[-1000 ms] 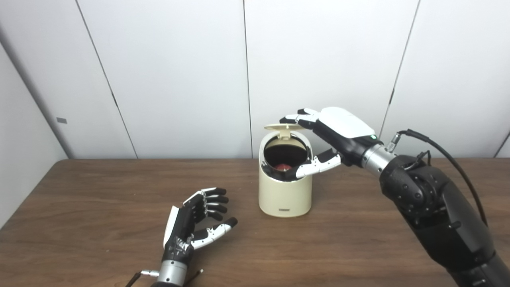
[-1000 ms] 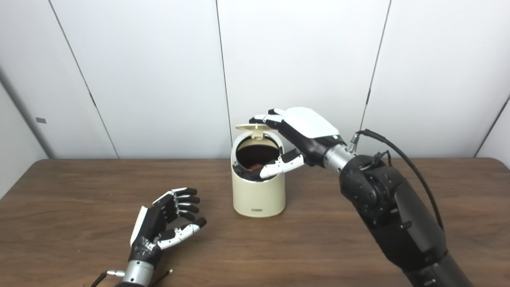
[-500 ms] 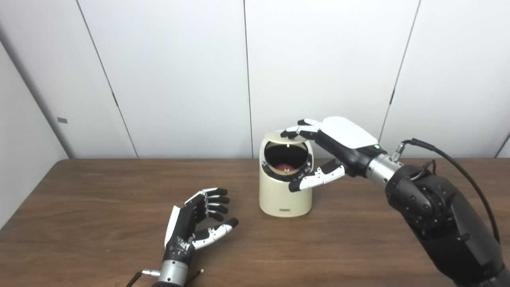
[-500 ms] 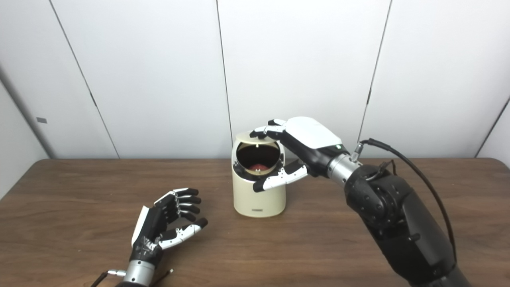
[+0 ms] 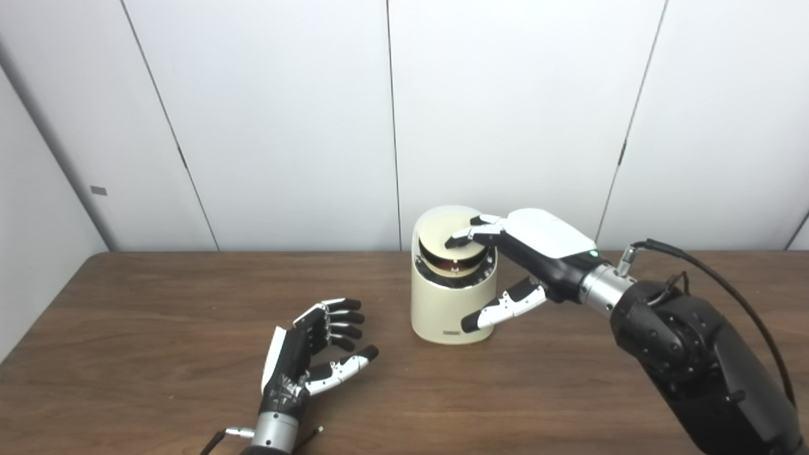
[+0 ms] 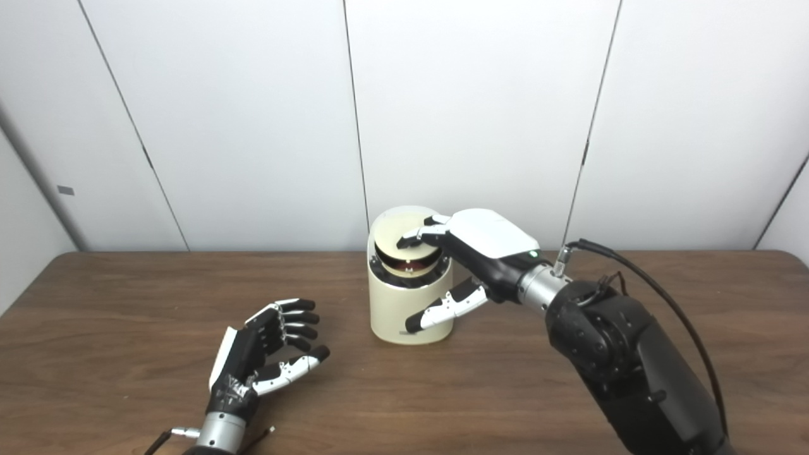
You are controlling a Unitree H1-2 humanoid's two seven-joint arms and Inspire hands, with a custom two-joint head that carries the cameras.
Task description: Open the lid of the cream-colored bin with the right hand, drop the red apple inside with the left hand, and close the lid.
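The cream-colored bin (image 5: pixel 450 309) stands upright at the middle of the table. Its round lid (image 5: pixel 449 239) is tilted low over the opening, with only a narrow dark gap left at the front. My right hand (image 5: pixel 528 249) lies over the bin's right side, fingers (image 5: pixel 464 235) pressing on the lid's top and thumb hanging free before the bin wall. The red apple is mostly hidden under the lid. My left hand (image 5: pixel 310 357) hovers part open above the table, front left of the bin, holding nothing.
The brown wooden table (image 5: pixel 158 328) stretches wide on both sides of the bin. White wall panels (image 5: pixel 284 126) rise right behind its far edge. A black cable (image 5: pixel 714 265) loops over my right forearm.
My right hand has come down, pushing the lid from open to almost shut. The apple inside has gone mostly out of sight. My left hand has stayed put.
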